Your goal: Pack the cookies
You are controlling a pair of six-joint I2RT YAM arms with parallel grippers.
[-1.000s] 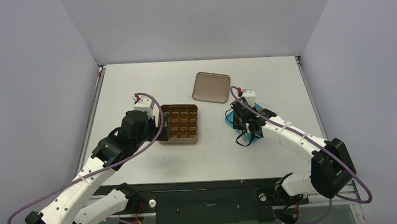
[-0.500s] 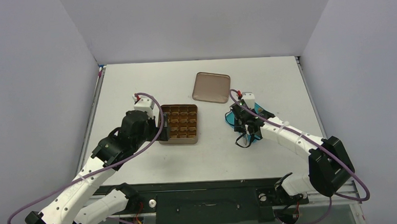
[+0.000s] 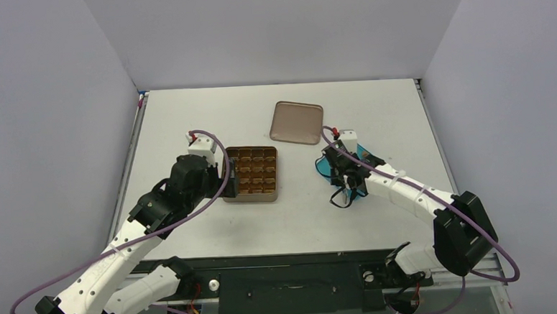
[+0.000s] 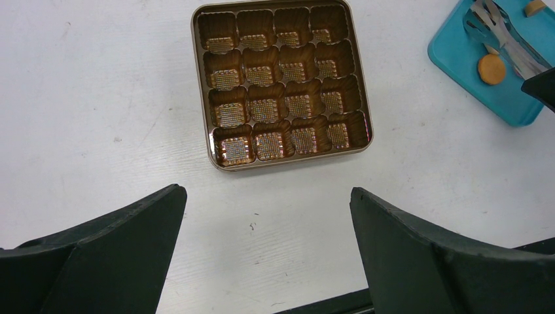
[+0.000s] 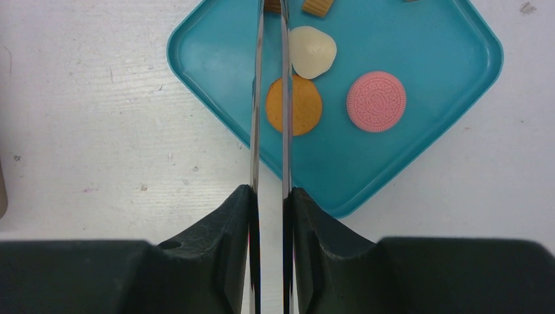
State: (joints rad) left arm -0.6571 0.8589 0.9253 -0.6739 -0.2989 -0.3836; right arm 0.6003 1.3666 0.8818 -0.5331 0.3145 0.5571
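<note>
While the right claw (image 5: 268, 194) pinches slim metal tongs (image 5: 255, 98) almost closed above the square teal plate (image 5: 425, 150), small orange, pink and cream cookies (image 5: 376, 101) sit there unpacked. A skidding blade could flick one onto the white table (image 5: 98, 98). Left claw (image 4: 267, 193) gapes wide near the empty brown gridded tin (image 4: 281, 85).

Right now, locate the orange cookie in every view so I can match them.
Top external: not discernible on the mostly covered teal plate.
Left wrist: orange cookie at upper right, on that plate.
Right wrist: upper centre, partly behind the tongs.
Shared landmark: the teal plate.
</note>
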